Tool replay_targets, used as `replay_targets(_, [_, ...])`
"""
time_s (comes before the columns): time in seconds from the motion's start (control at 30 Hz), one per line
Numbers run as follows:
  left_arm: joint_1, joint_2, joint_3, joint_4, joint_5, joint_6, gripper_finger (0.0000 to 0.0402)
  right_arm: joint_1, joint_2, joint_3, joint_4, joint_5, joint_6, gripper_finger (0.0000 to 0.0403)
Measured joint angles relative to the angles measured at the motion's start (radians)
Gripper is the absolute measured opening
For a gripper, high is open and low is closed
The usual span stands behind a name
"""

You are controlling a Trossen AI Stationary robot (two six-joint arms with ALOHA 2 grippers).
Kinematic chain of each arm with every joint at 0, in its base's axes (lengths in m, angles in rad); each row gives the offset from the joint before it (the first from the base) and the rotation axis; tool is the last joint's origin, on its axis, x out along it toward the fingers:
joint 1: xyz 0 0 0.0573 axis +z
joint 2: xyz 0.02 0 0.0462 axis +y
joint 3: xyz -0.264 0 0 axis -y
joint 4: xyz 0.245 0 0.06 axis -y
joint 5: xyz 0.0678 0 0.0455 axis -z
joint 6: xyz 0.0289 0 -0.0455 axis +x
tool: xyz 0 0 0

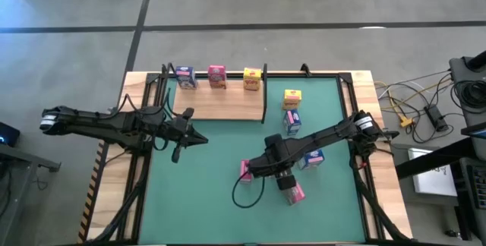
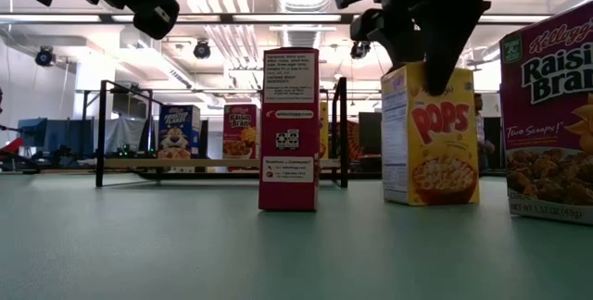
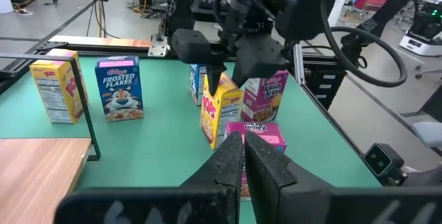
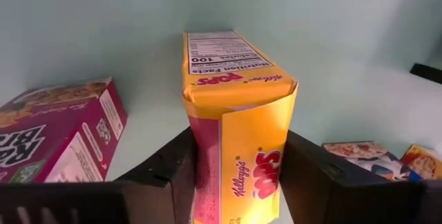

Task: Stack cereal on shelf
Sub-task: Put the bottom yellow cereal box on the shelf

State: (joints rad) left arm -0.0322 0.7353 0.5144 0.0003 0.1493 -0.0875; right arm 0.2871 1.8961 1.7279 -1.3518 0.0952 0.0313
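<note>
The shelf [image 1: 220, 108] stands at the table's far left with a blue [image 1: 186, 77], a pink [image 1: 217, 76] and a yellow box [image 1: 252, 80] upright on its panel. My right gripper [image 1: 279, 171] is over the mat's middle, shut on an upright yellow Pops box [image 2: 431, 138], which it hides in the high view. The box's base looks level with the mat. My left gripper [image 1: 199, 138] is shut and empty above the mat, just in front of the shelf. My right gripper pinches the yellow box's top end [image 4: 238, 103] between its two fingers, one on each broad face. The fingers [image 2: 435, 68] come from above, pointing down. The box stands upright below them; whether its base touches the mat I cannot tell.
On the mat stand a pink box [image 2: 289, 129] left of the held one and a pink Raisin Bran box [image 2: 551, 124] near the front. A yellow [image 1: 292, 98] and two blue boxes [image 1: 292, 121] [image 1: 313, 157] are at the right. The shelf's black posts [image 1: 264, 94] rise at its right end.
</note>
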Motion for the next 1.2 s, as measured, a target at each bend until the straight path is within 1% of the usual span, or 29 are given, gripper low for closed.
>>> replay_targets(0.2, [0.000, 0.000, 0.000, 0.004, 0.000, 0.000, 0.0000, 0.000, -0.008, 0.005, -0.006, -0.007, 0.010, 0.0125])
replay_targets(0.33, [0.000, 0.000, 0.000, 0.004, 0.000, 0.000, 0.0000, 0.000, -0.008, 0.047, -0.037, -0.008, 0.007, 0.0118])
replay_targets(0.5, [0.000, 0.000, 0.000, 0.004, 0.000, 0.000, 0.0000, -0.005, -0.009, 0.179, -0.150, 0.029, 0.035, 0.0122])
replay_targets(0.6, [0.000, 0.000, 0.000, 0.005, 0.000, 0.000, 0.0000, -0.024, -0.009, 0.292, -0.184, 0.088, 0.047, 0.0121])
replay_targets(0.67, [0.000, 0.000, 0.000, 0.009, 0.000, -0.002, 0.0000, -0.042, -0.009, 0.370, -0.177, 0.151, 0.037, 0.0119])
replay_targets(0.77, [0.000, 0.000, 0.000, 0.014, 0.000, -0.011, 0.0000, -0.084, -0.011, 0.467, -0.143, 0.220, -0.006, 0.0117])
replay_targets(0.9, [0.000, 0.000, -0.001, 0.027, -0.001, -0.018, 0.0000, -0.169, -0.011, 0.556, -0.075, 0.246, -0.090, 0.0117])
replay_targets(1.03, [0.000, 0.000, -0.001, 0.031, -0.006, -0.027, 0.0000, -0.271, -0.012, 0.586, -0.003, 0.247, -0.176, 0.0117])
replay_targets(1.2, [0.000, 0.000, -0.001, 0.032, -0.008, -0.035, 0.0000, -0.403, -0.011, 0.572, 0.041, 0.239, -0.261, 0.0116])
